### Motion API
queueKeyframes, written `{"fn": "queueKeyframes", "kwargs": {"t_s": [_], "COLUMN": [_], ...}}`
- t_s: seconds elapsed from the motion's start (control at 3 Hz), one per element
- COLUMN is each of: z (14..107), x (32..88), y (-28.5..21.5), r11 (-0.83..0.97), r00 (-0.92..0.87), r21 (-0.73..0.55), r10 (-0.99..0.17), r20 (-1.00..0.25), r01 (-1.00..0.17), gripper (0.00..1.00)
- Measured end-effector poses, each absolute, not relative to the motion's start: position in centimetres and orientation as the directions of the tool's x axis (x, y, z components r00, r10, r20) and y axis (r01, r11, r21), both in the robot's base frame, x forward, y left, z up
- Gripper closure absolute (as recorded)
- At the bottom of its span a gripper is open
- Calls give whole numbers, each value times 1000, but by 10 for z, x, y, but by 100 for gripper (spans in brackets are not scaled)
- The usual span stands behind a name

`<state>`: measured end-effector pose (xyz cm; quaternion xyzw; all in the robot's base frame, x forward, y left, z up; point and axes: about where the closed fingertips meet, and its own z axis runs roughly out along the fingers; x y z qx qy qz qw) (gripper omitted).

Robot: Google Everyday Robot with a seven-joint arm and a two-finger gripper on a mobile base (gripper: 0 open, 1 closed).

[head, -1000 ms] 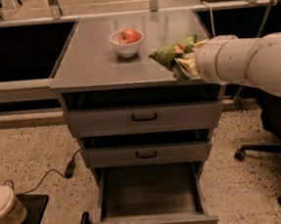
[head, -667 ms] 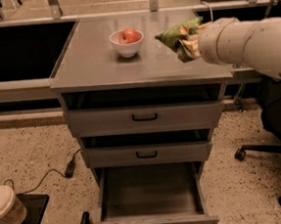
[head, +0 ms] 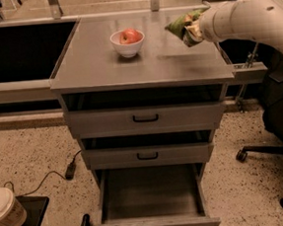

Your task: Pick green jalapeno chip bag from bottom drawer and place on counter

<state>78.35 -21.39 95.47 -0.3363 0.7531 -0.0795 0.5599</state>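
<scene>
The green jalapeno chip bag (head: 184, 24) is a wrinkly green foil bag with pale patches. It is held in the air above the right part of the counter (head: 102, 64). My gripper (head: 193, 29) is at the end of the white arm that reaches in from the upper right, and it is shut on the bag. The bag hides most of the fingers. The bottom drawer (head: 151, 192) is pulled out wide at the bottom of the cabinet and its inside shows bare grey metal.
A white bowl (head: 127, 43) with a red apple stands on the counter's middle back. Two shallower drawers (head: 145, 118) are above the bottom one, slightly open. An office chair base (head: 269, 156) is at the right. A paper cup (head: 5, 210) stands on a black surface and a cable lies on the floor at the left.
The arm has carried the bag back, from the counter's front right edge to above its back right part.
</scene>
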Motion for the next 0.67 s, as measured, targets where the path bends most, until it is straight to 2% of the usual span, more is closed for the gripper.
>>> {"fn": "queueKeyframes", "kwargs": {"t_s": [0.33,0.67], "z": [916,890], "x": [812,813], "y": [-224,-226], "r11": [744,731], "r00": [-213,-271], "r21": [-439,-340], "r10": [-599,-578], "r20": [-772,-770], "r01": [-504,-592], "gripper": [100,100]}}
